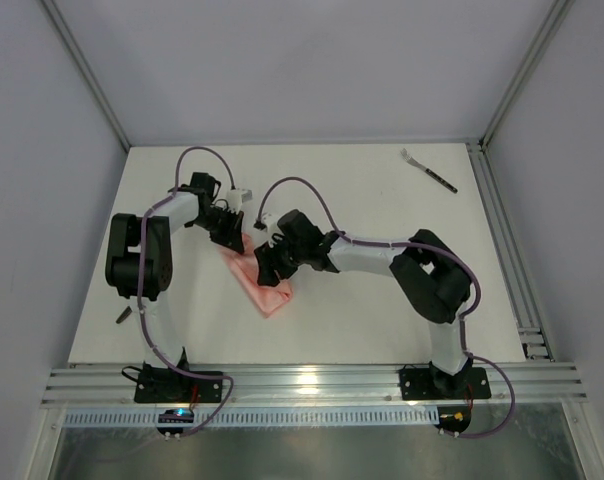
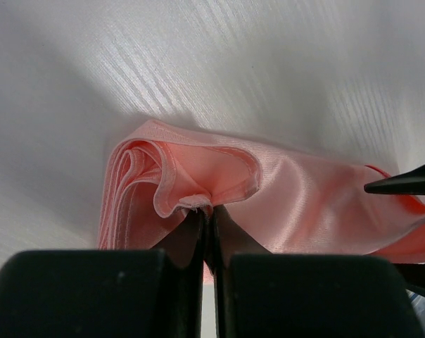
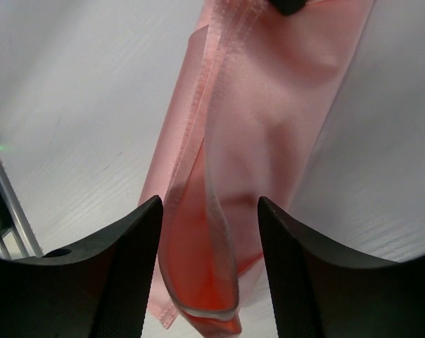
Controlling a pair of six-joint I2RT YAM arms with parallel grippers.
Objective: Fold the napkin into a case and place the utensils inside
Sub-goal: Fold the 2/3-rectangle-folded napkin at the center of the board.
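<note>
The salmon-pink napkin (image 1: 269, 296) lies folded as a narrow oblong packet on the white table, between the two arms. My left gripper (image 1: 230, 238) is at its far end, shut on a pinched edge of the cloth (image 2: 198, 201). My right gripper (image 1: 269, 264) is open over the middle of the packet and straddles it (image 3: 209, 204). In the right wrist view the near end of the napkin (image 3: 269, 105) gapes open like a pocket between the jaws. The fork (image 1: 429, 170) lies far off at the back right of the table, with its prongs pointing to the far left.
A small dark object (image 1: 123, 317) lies near the table's left edge. An aluminium rail (image 1: 502, 240) runs along the right side. A slotted rail (image 1: 312, 382) crosses the front by the arm bases. Both right fingertips show in the left wrist view.
</note>
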